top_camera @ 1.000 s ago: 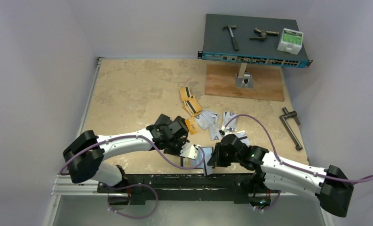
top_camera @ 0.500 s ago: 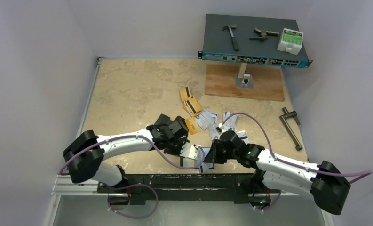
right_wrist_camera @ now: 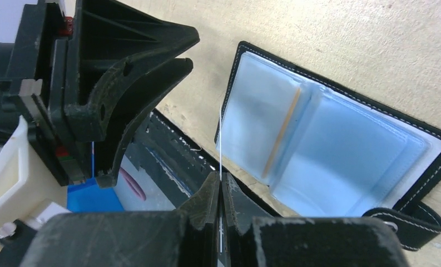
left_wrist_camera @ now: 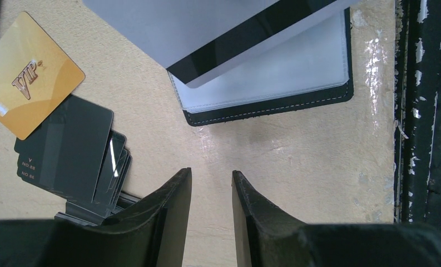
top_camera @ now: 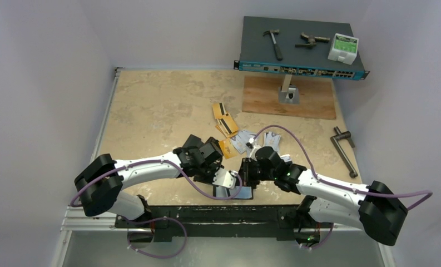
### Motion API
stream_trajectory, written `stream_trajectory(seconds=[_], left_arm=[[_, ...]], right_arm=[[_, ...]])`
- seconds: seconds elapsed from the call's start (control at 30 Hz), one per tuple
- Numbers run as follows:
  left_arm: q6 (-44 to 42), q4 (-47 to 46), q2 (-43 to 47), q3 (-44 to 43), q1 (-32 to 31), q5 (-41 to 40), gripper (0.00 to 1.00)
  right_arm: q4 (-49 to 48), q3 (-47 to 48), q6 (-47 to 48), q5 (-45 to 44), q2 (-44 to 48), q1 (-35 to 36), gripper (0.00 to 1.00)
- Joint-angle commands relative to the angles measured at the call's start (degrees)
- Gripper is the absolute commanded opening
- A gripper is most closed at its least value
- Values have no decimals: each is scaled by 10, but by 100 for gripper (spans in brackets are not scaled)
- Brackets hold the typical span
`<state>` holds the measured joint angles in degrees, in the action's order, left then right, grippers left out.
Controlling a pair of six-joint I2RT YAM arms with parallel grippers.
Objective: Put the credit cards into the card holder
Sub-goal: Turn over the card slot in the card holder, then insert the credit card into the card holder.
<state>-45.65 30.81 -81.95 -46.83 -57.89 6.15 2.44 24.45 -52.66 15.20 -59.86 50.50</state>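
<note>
Silver-white credit card, pinched in the right gripper, hangs over the open card holder; left gripper stands spread, empty. Next, angle its edge into a sleeve.

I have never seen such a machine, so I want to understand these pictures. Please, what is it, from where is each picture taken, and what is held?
These are two white-and-black robot arms bolted at the near edge of a beige stone-patterned table. The wide picture comes from a fixed camera above and behind them. The two close pictures come from a small camera on each wrist, so each shows its own two-finger tool. The right tool is shut on a thin white plastic card with a black stripe, held close to the open black folding card holder with clear sleeves. The left tool is open and holds nothing. Further back on the table lie loose orange-yellow and silver-white plastic cards.
</note>
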Motion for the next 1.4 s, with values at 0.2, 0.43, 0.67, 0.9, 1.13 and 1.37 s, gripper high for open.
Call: stream_trajectory(seconds=[0.2, 0.43, 0.67, 0.9, 1.13, 1.37], left_arm=[[-19, 42, 45, -25, 9, -9, 32], [-118, 145, 196, -35, 15, -1, 33], [-213, -36, 267, 127, -20, 121, 37], [-305, -188, 178, 185, -28, 136, 37], [-311, -252, 133, 190, -28, 145, 37], [-318, -248, 107, 200, -30, 151, 38]], right_arm=[[-26, -19, 26, 3, -5, -37, 0], [2, -13, 50, -35, 19, -64, 0], [-87, -65, 24, -60, 3, -64, 0], [-93, -67, 20, -70, -8, -64, 0], [-131, -86, -1, -62, -16, -64, 0], [-231, -113, -28, -36, -62, -65, 0]])
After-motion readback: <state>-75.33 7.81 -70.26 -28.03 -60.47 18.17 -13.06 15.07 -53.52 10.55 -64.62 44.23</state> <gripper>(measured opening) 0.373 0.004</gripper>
